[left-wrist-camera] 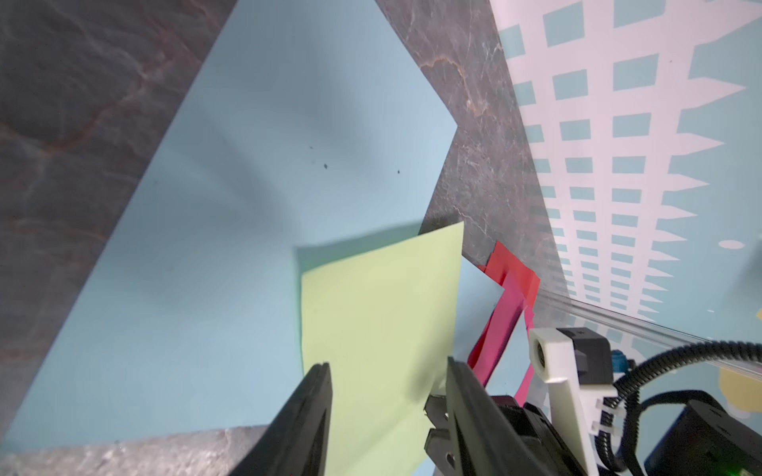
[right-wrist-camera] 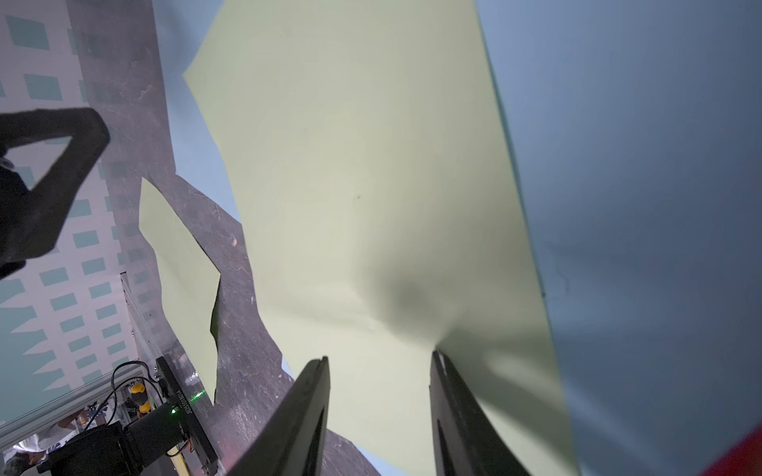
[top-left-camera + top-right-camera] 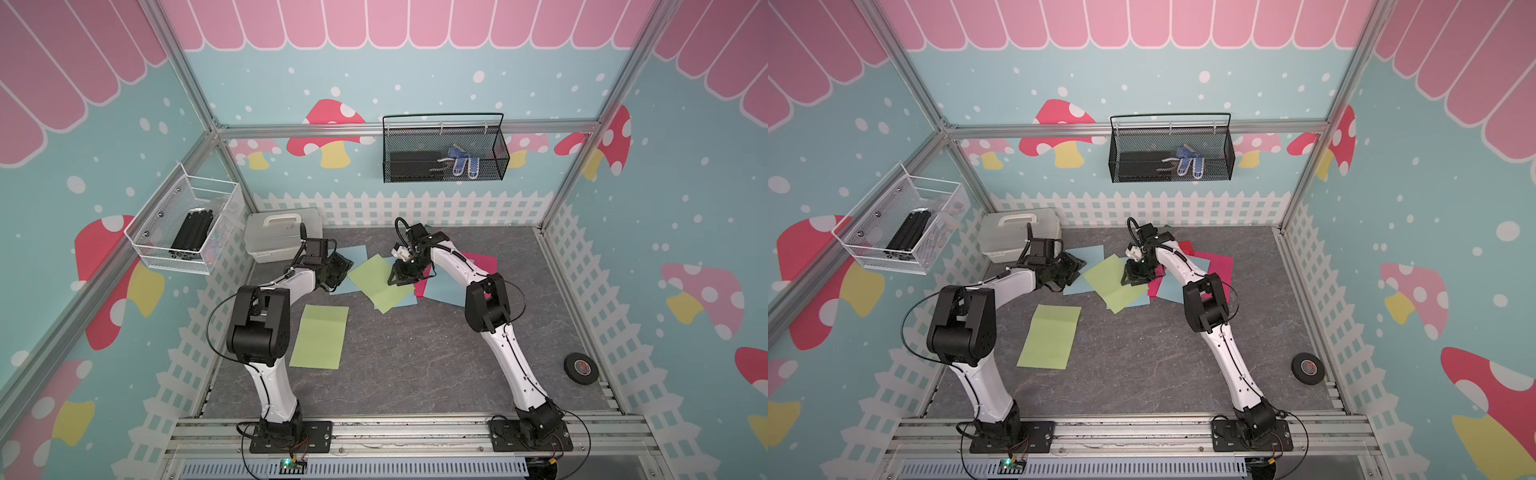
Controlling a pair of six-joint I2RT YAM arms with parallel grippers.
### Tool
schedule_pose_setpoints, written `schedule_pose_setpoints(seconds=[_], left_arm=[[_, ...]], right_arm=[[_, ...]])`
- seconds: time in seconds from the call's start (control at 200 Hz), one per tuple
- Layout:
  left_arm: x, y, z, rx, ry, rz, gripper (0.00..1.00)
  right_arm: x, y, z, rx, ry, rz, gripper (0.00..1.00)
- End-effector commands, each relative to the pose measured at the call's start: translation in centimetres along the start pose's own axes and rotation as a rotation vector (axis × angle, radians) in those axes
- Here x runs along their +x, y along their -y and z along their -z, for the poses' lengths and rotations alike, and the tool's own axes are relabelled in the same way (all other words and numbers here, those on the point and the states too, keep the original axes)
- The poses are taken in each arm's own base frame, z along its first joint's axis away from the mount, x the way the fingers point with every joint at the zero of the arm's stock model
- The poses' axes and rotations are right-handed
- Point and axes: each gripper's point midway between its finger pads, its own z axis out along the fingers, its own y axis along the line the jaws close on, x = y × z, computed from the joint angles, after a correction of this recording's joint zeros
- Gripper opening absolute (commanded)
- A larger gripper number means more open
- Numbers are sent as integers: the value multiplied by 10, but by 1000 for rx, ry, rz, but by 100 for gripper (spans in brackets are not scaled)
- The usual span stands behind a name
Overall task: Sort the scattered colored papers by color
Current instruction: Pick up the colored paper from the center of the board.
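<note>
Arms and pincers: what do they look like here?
Left arm and right arm: white link shells, bulky black joint housings, black base plates, black cables looping alongside. Left pincer and right pincer: tapered black fingers. White camera bracket at the right wrist.

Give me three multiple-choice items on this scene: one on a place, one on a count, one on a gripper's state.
1. Where is the black tape roll? A) in the wire basket B) on the table, on the right arm's side C) on the white box
2. How many light green sheets show? A) one B) four C) two
3. How stands the right gripper? A) jaws apart over a green sheet B) shut on a red sheet C) hidden

Key: B, it lies on the grey tabletop; C, one lies alone, one tops the pile; A, its wrist view shows a gap between the fingers.
</note>
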Motion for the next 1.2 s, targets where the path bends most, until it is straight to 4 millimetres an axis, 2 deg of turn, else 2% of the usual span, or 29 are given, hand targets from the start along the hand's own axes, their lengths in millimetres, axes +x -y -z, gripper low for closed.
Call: schedule_pose_setpoints(seconds=[0.0, 0.19, 0.42, 0.6, 0.826, 1.066, 1.196], left_arm=[[2, -20, -13, -77, -35, -31, 48], [5, -32, -27, -99, -55, -33, 48], [4, -34, -33, -96, -61, -49, 48], [9, -25, -44, -20, -87, -47, 48], [10, -9, -44, 55, -90, -69, 47], [19, 0, -43, 124, -100, -75, 36], [25, -2, -45, 130, -113, -87, 36]], right_arm=[[10, 7, -13, -2, -38, -1, 43], [13, 11, -17, 4, -48, -5, 43], [12, 13, -17, 3, -49, -8, 43], [14, 14, -20, 0, -54, -9, 43], [15, 14, -23, -10, -59, -14, 43], [15, 14, -24, -16, -61, -16, 43], [15, 13, -24, -24, -61, -17, 43]])
